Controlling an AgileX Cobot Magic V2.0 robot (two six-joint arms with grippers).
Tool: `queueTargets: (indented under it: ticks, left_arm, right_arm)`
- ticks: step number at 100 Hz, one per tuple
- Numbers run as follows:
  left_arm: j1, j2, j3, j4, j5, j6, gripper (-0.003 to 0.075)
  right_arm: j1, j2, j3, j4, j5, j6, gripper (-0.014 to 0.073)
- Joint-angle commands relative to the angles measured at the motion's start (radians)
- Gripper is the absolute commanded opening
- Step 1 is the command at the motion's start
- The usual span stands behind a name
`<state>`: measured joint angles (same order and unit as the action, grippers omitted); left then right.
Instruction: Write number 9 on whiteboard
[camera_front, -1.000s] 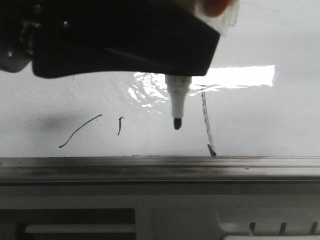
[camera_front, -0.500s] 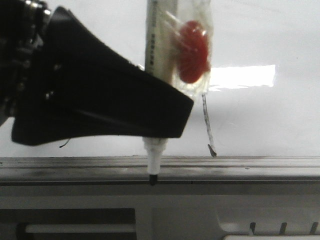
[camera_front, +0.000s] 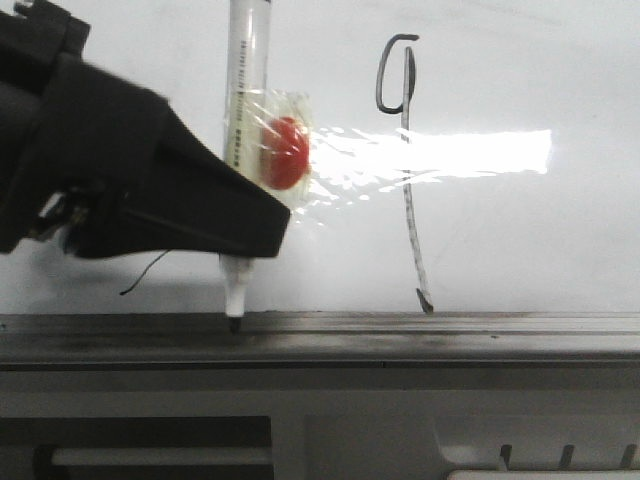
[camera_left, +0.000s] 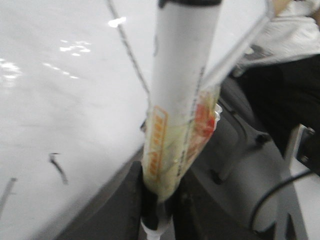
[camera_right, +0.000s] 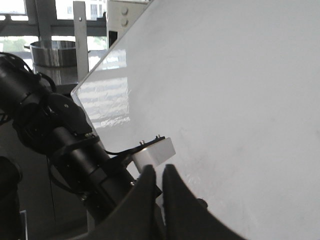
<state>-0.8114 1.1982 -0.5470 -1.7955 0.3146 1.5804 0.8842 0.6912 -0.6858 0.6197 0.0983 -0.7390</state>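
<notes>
One marker (camera_front: 245, 150) is being held upright by the left gripper (camera_front: 235, 262), whose jaws are clamping the white barrel just above the nib; the black tip is hovering in front of the grey metal edge rail (camera_front: 480, 330) running along the near edge of the whiteboard (camera_front: 540, 230). Clear tape with a red patch (camera_front: 285, 152) is clinging to the barrel above the jaws. Well to the right of the marker, the number 9 (camera_front: 405, 170) is showing on the board: its small narrow loop is sitting high up, and its long thin tail is running down through the bright glare patch (camera_front: 480, 152) and ending just above the rail. A short curved black stroke (camera_front: 145, 275) is peeking out beneath the left gripper body, near the rail. Between the marker and the tail, the board face is showing as open white surface, as is the area right of the figure. In the left wrist view the marker barrel (camera_left: 180, 100) is standing between the fingers with the board beside it. The right gripper (camera_right: 159, 180) is hanging beside the board's edge, its two fingertips pressed nearly together with nothing between them.
</notes>
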Motion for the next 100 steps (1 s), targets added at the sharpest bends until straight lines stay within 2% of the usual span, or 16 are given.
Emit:
queueTargets:
  ticks: [1, 16, 26, 54, 82, 89, 100]
  left_arm:
    - [-0.042, -0.016, -0.074, -0.065, -0.143, -0.072, -0.0020]
    - [-0.173, -0.010, -0.177, -0.065, -0.570, -0.089, -0.0020]
    - [-0.228, 0.023, -0.220, -0.063, -0.734, -0.090, -0.0020]
    - [-0.228, 0.098, -0.293, -0.062, -0.817, -0.090, -0.0020]
    - [-0.226, 0.134, -0.298, -0.060, -0.940, -0.126, -0.0011]
    - [-0.224, 0.134, -0.298, -0.060, -0.949, -0.141, 0.0056]
    - [-0.222, 0.134, -0.298, -0.060, -0.957, -0.141, 0.0240]
  right_arm:
    - [0.000, -0.030, -0.029, 0.011, -0.080, -0.008, -0.0069]
    - [-0.002, -0.044, -0.029, 0.011, -0.084, -0.008, -0.0069]
    - [-0.002, -0.043, -0.029, 0.011, -0.084, -0.008, -0.0069]
    - [-0.002, -0.043, -0.029, 0.011, -0.084, -0.008, -0.0069]
    - [-0.002, -0.043, -0.029, 0.011, -0.063, -0.008, -0.0069]
    - [-0.002, -0.043, -0.029, 0.011, -0.056, -0.008, -0.0069]
    - [-0.002, -0.043, -0.029, 0.011, -0.054, -0.008, -0.0069]
